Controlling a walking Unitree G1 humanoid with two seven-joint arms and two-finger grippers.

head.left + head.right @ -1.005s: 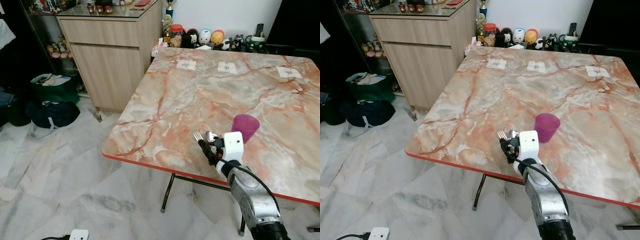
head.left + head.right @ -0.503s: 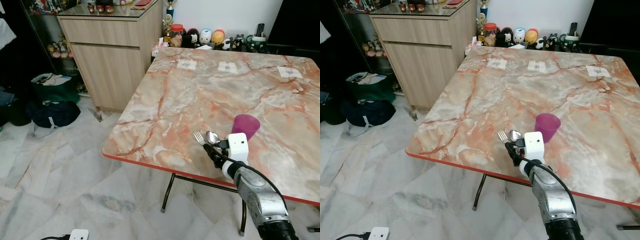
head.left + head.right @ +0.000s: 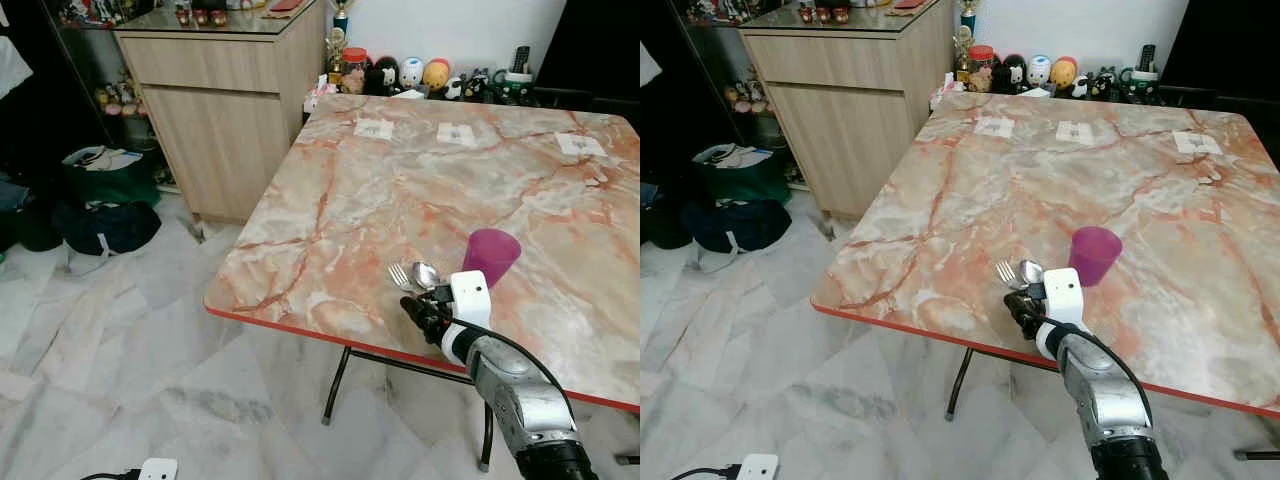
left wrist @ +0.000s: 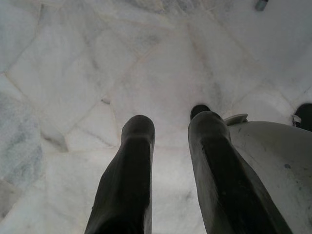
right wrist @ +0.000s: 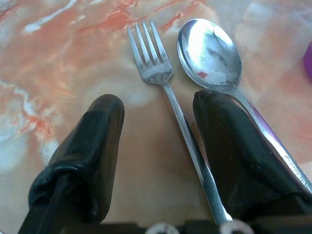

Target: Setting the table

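A silver fork point(image 5: 165, 92) and a spoon point(image 5: 209, 53) lie side by side on the marble table point(image 3: 400, 190), near its front edge, just left of a purple cup point(image 3: 490, 256). My right gripper point(image 3: 425, 310) sits low in front of them, over their handles, open. The fork's handle runs between its two black fingers point(image 5: 92, 141) without being pinched, and the spoon's handle passes beside the other finger. In the head view the fork point(image 3: 398, 274) and spoon point(image 3: 425, 274) point away from me. My left gripper point(image 4: 170, 124) hangs idle over the pale floor, fingers apart.
Three small paper cards point(image 3: 455, 134) lie along the table's far side, with figurines point(image 3: 410, 75) behind it. A wooden cabinet point(image 3: 220, 110) stands at the left rear, and bags point(image 3: 100, 200) lie on the marble floor beside it.
The right gripper came down open toward the fork and spoon; they still rest on the table, and the gripper has drawn back slightly toward the table edge.
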